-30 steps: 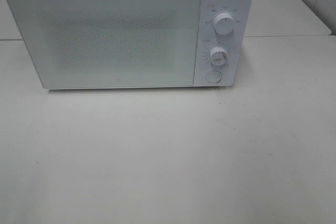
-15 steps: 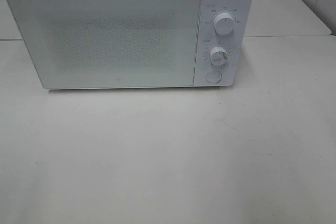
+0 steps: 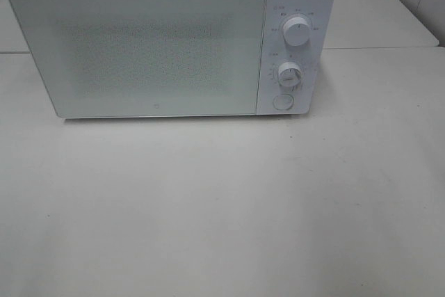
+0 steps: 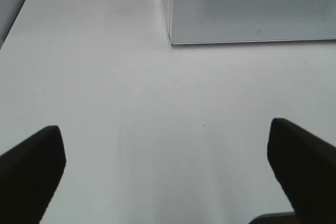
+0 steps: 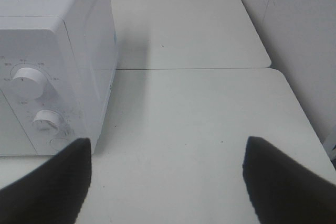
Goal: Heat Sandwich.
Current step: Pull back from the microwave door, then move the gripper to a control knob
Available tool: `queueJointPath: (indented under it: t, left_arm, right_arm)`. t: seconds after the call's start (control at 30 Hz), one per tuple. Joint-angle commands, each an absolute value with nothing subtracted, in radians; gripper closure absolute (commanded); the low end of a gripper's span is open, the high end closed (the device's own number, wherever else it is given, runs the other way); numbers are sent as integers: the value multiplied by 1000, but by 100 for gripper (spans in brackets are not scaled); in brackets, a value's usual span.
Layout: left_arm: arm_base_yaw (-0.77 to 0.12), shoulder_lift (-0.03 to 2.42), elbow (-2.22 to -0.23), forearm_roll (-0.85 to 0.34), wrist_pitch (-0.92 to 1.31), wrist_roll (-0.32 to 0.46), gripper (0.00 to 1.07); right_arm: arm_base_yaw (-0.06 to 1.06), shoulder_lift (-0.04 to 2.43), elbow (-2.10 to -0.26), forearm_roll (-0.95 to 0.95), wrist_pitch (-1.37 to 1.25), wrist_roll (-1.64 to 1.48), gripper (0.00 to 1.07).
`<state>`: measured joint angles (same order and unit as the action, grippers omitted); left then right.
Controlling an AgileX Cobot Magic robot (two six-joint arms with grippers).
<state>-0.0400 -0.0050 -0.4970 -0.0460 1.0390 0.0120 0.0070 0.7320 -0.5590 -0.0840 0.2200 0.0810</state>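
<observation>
White table (image 3: 222,206) fills the lower half of the high view; the microwave (image 3: 170,43) sits shut in the upper half, dials (image 3: 297,33) at its right. My left gripper (image 4: 164,129) is spread wide over bare table, empty, and so is my right gripper (image 5: 168,142), near the dial end. No view shows the sandwich, so I cannot tell its place or heading.

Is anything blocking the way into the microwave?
Yes. The microwave's door is shut and covers the front beside the knobs. The left gripper and the right gripper are both open and empty over the table. No sandwich shows in any view.
</observation>
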Motion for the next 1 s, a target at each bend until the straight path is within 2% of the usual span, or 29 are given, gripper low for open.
queueJointPath:
  t: [0.03,0.27,0.5,0.77,1.0]
  left_arm:
    - [-37,-31,-493,-52,1027,14,2]
    - [-37,-31,-493,-52,1027,14,2]
    - [-37,-31,-493,-52,1027,14,2]
    - [-37,-31,-493,-52,1027,14,2]
    - [-37,-31,-493,-52,1027,14,2]
  right_arm:
    - [3,763,-559,-88,175,85,31]
    - [3,846,-551,-88,77,85,31]
    - [3,908,-424,-82,-233,77,31]
    - [3,1014,-291,69,-530,8,31]
    - [3,1074,-253,176,-629,-29,31]
